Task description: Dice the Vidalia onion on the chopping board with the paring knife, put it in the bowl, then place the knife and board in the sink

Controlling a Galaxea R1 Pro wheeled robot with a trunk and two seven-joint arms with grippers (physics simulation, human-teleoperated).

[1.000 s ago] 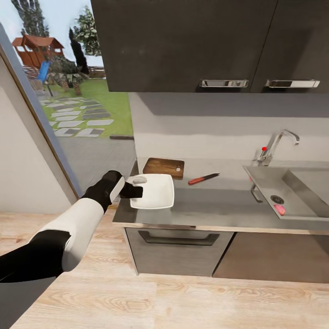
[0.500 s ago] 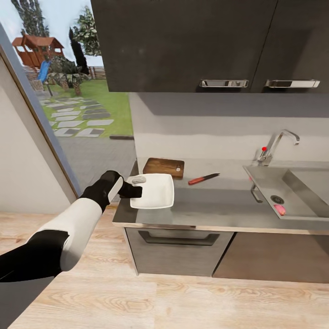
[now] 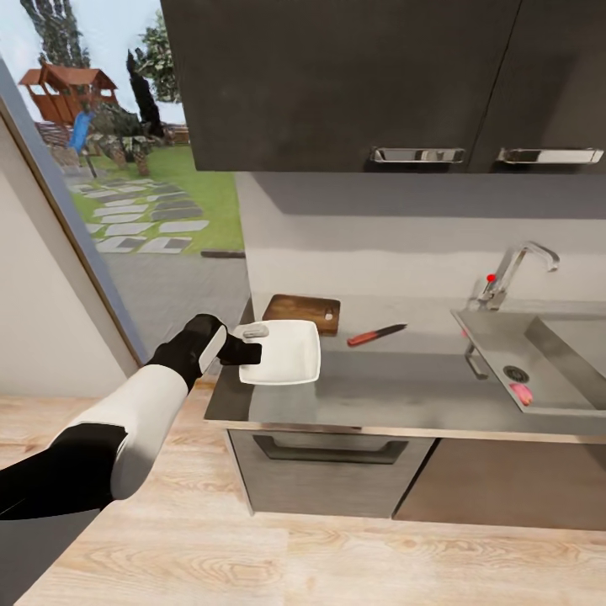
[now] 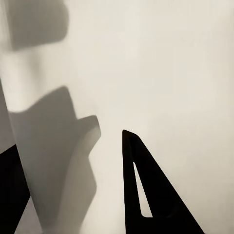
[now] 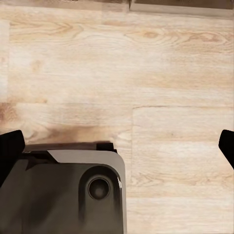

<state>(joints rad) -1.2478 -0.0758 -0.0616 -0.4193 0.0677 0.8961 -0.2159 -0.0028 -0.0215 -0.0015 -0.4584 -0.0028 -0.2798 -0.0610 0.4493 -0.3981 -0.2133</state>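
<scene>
The white square bowl [image 3: 286,353] is held up above the left end of the grey countertop [image 3: 379,379], and my left gripper [image 3: 250,343] is shut on its left rim. The left wrist view shows the bowl's pale inside [image 4: 161,73] with a dark finger [image 4: 151,195] lying against it. Just behind the bowl lies the brown chopping board [image 3: 301,308]. To its right is the red-handled paring knife [image 3: 376,335]. The pinkish Vidalia onion [image 3: 521,394] rests in the sink [image 3: 497,337] by the drain. My right gripper [image 5: 117,141] hangs open over the wooden floor.
A chrome tap [image 3: 513,269] with a red knob stands behind the sink. Dark wall cabinets [image 3: 337,84] hang low over the counter. A drawer front [image 3: 328,471] sits under the counter's edge. A glass wall onto a garden runs along the left. My base [image 5: 63,190] shows beneath the right gripper.
The head view has shifted slightly, so the counter and sink sit a little differently in the picture. My left gripper keeps its hold on the bowl's rim; its elbow has barely moved.
</scene>
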